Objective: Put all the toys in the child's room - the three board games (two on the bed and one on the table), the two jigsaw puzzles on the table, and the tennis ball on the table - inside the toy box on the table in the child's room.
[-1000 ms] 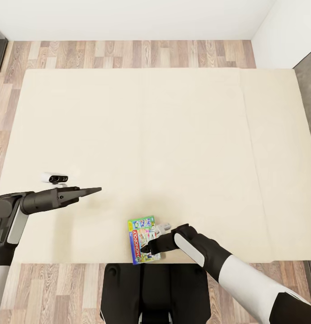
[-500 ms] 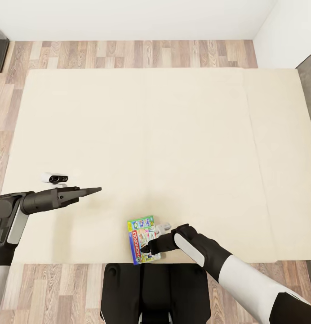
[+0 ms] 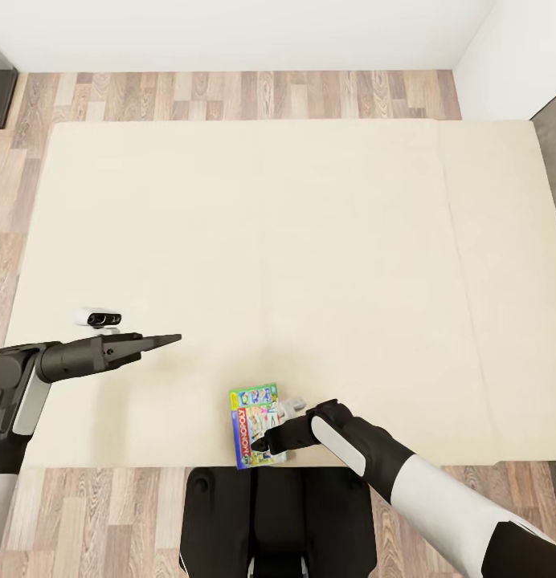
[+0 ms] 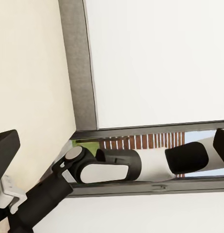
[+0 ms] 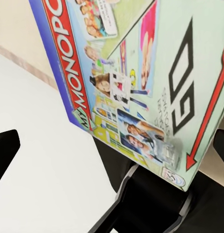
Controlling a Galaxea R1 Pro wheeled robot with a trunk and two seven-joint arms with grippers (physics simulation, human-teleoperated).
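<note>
A wide beige bed was seen from above in the head view, with plank floor beyond its far edge and white walls behind that. One board game, a Monopoly box, was seen at the near edge of the bed, just in front of the robot's trunk, its red banner running along its length. The right gripper was at the box's near corner, the dark fingers laid against the box; the box appeared to be pinched there, its near end overhanging the bed's edge slightly. In the right wrist view the box was seen very close and tilted, the lettering MONOPO readable on the red strip, with a black-outlined GO and a red arrow printed on its pale green face. A dark finger showed at one side of that view and another at the opposite edge, the box lying between them.

The left gripper was held out over the bed, well apart from the box, nothing in it. Its fingers were seen as a single thin dark wedge in the head view, but they stood wide apart. In the left wrist view a dark finger was seen at each side, with the bed and its grey frame beside a white wall, and the right arm was visible beyond.
</note>
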